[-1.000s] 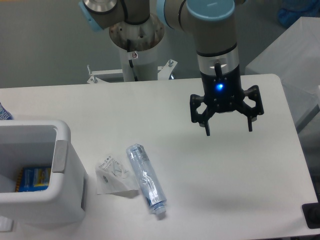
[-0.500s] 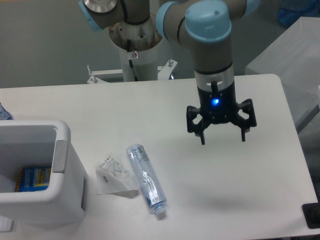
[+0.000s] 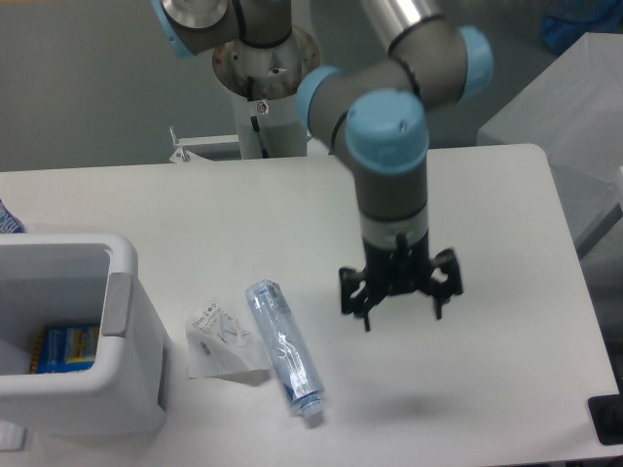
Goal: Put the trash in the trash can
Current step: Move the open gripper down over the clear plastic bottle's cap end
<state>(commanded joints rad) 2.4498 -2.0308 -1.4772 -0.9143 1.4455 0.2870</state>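
Observation:
A clear, slightly crushed plastic bottle lies on the white table, its cap end toward the front. A crumpled white wrapper with small black print lies just left of it, touching or nearly touching. The white trash can with a grey side panel stands at the front left; something blue and yellow lies inside. My gripper hangs open and empty above the table, to the right of the bottle, fingers pointing down.
The arm's base column stands behind the table's far edge. A grey-white surface sits off the table's right side. A small dark object is at the front right corner.
My gripper has moved down and to the left, toward the front of the table and closer to the bottle. It stays open. The trash has not moved.

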